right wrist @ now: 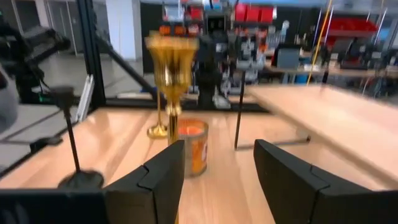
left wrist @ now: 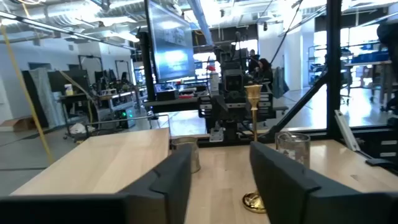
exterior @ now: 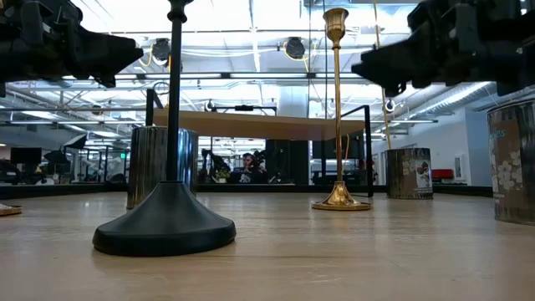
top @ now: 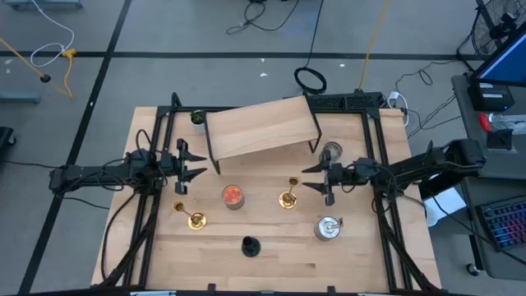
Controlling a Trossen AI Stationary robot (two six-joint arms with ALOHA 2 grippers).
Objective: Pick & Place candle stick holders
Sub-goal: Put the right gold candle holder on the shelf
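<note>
Two gold candlesticks stand upright on their round bases: one [top: 195, 219] left of centre, one [top: 288, 198] right of centre, also seen in the low view [exterior: 338, 117]. The black candlestick [top: 249, 245] stands near the front edge and is large in the low view [exterior: 171, 125]. My left gripper [top: 197, 164] is open and empty, hovering at the table's left side and facing right [left wrist: 221, 149]. My right gripper [top: 308, 178] is open and empty, just right of the right gold candlestick's top [right wrist: 171, 62], which rises close before its fingers [right wrist: 219, 149].
A raised wooden shelf [top: 263, 127] on black legs stands at the table's far middle. An orange candle jar [top: 233, 196] sits between the gold candlesticks. A silver tin [top: 329, 228] is at the front right and a glass jar [top: 331, 152] by the shelf's right leg.
</note>
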